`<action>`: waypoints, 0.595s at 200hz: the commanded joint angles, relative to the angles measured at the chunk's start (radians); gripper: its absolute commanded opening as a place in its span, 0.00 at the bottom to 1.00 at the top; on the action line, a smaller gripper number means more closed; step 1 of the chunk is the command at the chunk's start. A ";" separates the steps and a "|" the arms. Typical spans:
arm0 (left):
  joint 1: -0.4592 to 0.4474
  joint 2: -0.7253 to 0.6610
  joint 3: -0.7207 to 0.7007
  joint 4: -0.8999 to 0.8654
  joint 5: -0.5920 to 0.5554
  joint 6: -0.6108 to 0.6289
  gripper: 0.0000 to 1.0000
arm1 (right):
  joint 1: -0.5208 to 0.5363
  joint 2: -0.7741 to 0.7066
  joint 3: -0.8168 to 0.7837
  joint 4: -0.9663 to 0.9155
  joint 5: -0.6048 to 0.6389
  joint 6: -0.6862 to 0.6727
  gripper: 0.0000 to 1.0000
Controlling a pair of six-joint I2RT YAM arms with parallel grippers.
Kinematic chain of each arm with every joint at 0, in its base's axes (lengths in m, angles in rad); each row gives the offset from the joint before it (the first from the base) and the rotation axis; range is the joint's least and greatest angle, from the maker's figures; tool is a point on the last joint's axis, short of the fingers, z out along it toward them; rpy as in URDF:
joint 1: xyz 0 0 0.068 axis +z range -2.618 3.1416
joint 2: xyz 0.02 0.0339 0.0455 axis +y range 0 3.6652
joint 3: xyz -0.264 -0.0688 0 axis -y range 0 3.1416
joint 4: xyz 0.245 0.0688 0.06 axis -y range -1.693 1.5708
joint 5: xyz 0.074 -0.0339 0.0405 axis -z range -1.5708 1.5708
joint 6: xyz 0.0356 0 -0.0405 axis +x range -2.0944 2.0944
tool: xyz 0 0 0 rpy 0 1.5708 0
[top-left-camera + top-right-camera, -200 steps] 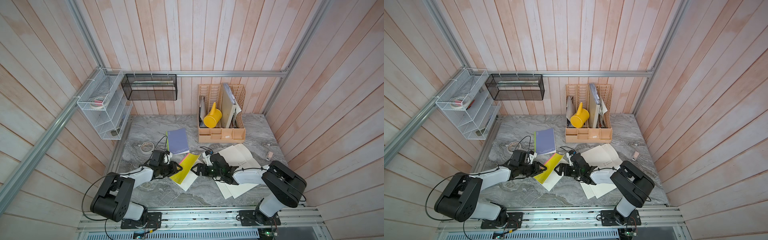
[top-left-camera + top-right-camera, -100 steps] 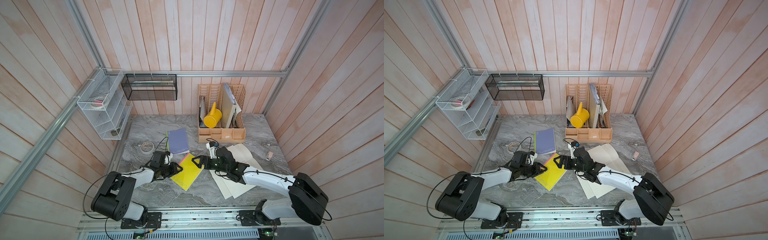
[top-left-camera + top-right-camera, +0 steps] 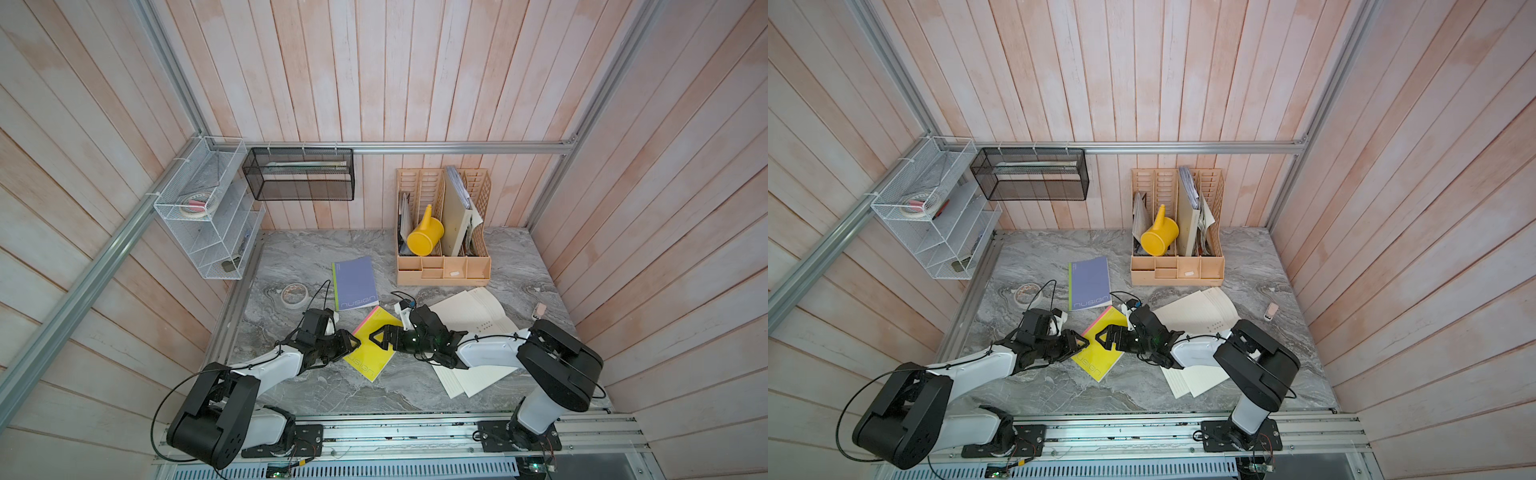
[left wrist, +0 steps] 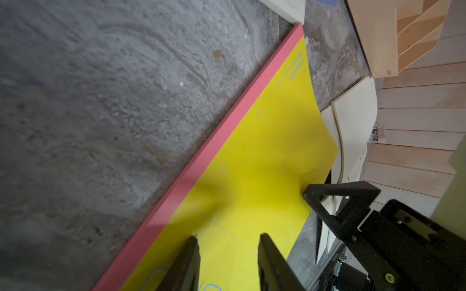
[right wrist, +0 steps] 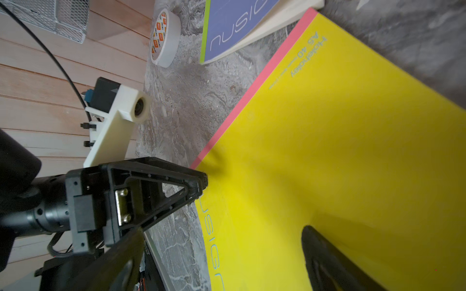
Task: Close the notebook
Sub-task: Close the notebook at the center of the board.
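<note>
The yellow notebook (image 3: 371, 347) (image 3: 1100, 350) with a pink spine strip lies on the grey marble table, cover down over its pages. In the left wrist view its cover (image 4: 252, 151) bows up a little along the free edge. My left gripper (image 3: 351, 339) (image 4: 228, 235) is at the notebook's left edge, open, with only yellow cover showing between its fingers. My right gripper (image 3: 376, 335) (image 5: 223, 229) is at the opposite edge, low over the cover (image 5: 327, 151), jaws wide apart and empty. One of its fingers (image 4: 340, 196) meets the cover's free edge.
A purple notebook (image 3: 355, 282) and a tape roll (image 3: 294, 294) lie just behind. Loose cream sheets (image 3: 473, 316) spread under the right arm. A wooden organiser (image 3: 442, 270) with a yellow can stands at the back. A small eraser (image 3: 540, 308) lies at the far right.
The notebook's cover has come down: a second ago white pages showed, now only yellow shows. The right arm has shifted a little to the left. The left gripper has hardly moved.
</note>
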 commanded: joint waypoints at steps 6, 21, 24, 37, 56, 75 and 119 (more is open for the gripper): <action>0.001 0.007 0.018 -0.160 -0.080 0.020 0.42 | 0.010 0.022 -0.003 -0.009 -0.021 0.041 0.97; 0.008 0.015 0.050 -0.166 -0.072 0.041 0.42 | 0.013 0.024 0.000 -0.042 -0.023 0.045 0.97; 0.011 0.019 0.059 -0.170 -0.070 0.047 0.42 | 0.014 0.023 0.001 -0.049 -0.023 0.046 0.97; 0.024 0.047 0.100 -0.188 -0.055 0.081 0.42 | 0.021 0.021 0.002 -0.074 -0.017 0.047 0.97; 0.040 0.104 0.173 -0.226 -0.048 0.140 0.43 | 0.029 0.019 -0.002 -0.097 -0.011 0.048 0.97; 0.049 0.163 0.237 -0.245 -0.038 0.190 0.44 | 0.030 0.021 -0.011 -0.099 -0.012 0.050 0.97; 0.060 0.287 0.349 -0.271 -0.028 0.272 0.46 | 0.032 0.007 -0.030 -0.139 0.001 0.041 0.97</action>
